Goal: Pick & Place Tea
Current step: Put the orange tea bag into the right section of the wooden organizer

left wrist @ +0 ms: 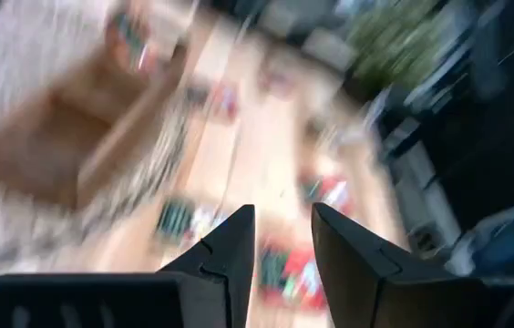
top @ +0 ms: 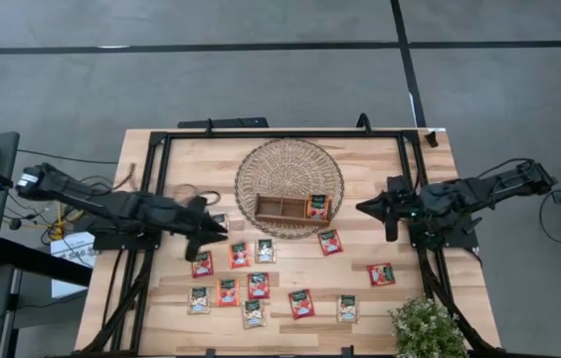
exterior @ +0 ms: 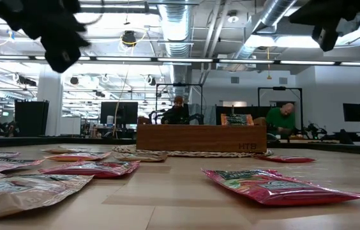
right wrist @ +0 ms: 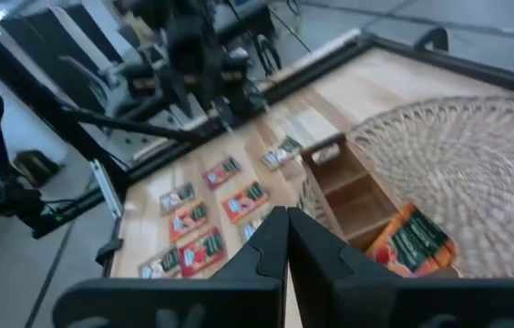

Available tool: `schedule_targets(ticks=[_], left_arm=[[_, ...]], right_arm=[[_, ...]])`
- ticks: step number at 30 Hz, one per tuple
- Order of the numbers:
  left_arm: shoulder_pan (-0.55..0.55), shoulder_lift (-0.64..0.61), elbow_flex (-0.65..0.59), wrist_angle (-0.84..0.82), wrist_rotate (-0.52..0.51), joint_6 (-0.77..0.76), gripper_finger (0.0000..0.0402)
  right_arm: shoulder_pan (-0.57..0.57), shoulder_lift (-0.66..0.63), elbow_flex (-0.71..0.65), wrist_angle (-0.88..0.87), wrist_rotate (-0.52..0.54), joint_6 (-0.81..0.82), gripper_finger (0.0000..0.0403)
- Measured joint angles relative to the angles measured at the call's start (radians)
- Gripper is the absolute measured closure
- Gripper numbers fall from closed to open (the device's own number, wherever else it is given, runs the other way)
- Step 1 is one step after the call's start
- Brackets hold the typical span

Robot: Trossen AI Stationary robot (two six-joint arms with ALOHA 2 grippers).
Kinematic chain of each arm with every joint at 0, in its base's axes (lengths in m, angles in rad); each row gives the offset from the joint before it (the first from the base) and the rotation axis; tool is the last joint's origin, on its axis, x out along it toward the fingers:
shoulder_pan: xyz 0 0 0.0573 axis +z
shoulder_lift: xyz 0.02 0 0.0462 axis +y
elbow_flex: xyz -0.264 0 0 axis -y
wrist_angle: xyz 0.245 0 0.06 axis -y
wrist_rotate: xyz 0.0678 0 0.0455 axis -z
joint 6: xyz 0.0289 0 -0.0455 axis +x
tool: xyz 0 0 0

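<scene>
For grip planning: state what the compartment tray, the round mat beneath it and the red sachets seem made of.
Brown three-compartment tray: likely wood, matte, visible grain.
Round woven mat: apparently wicker or straw, coiled weave.
Red tea sachets: probably foil or plastic film, glossy and crinkled.

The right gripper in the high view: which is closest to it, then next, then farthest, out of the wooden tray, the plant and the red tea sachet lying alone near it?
From the right gripper:
1. Wooden tray, just beside it on the woven mat.
2. Lone red tea sachet, on the table's right part.
3. Plant, at the table's near right corner.
</scene>
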Motion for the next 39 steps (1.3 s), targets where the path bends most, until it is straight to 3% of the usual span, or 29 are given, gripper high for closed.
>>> schedule_targets(ticks=[7,16,29,39], left_arm=[[0.000,0.352,0.270,-0.369,0.096,-0.028,0.0298],[0.002,0.632,0.436,-0.438,0.103,0.072,0.0298],[0.003,0.734,0.465,-0.432,0.103,0.107,0.0298],[0.003,0.734,0.465,-0.424,0.049,0.077,0.0298]], right_arm=[[0.000,-0.093,-0.111,0.113,-0.004,-0.025,0.0402],[0.014,-0.127,-0.296,0.366,-0.037,-0.028,0.0402],[0.055,-0.093,-0.314,0.342,-0.032,-0.206,0.0403],[0.055,-0.095,-0.314,0.347,-0.032,-0.209,0.0403]])
